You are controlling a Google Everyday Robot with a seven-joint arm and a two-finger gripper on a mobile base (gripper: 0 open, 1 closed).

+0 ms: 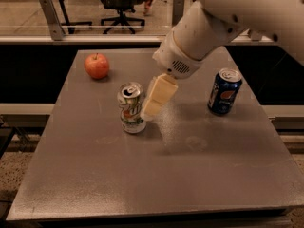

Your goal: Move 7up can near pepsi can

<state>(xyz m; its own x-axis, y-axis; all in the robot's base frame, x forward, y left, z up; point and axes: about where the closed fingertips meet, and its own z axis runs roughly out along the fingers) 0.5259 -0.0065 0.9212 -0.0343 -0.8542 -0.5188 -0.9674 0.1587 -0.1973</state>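
The 7up can (131, 109) stands upright left of the middle of the grey table (142, 175); it is white with green lettering and an open silver top. The pepsi can (224, 92) stands upright near the table's right edge, dark blue with a round logo. My gripper (156, 99), cream-coloured, hangs from the big white arm (204, 32) and sits right against the 7up can's right side, at its upper half. It hides a strip of that side. The two cans stand well apart.
A red apple (97, 66) lies at the table's back left. Behind the table are a rail and glass partition (52, 18) and an office chair (123, 4). The floor drops away at left and right of the table.
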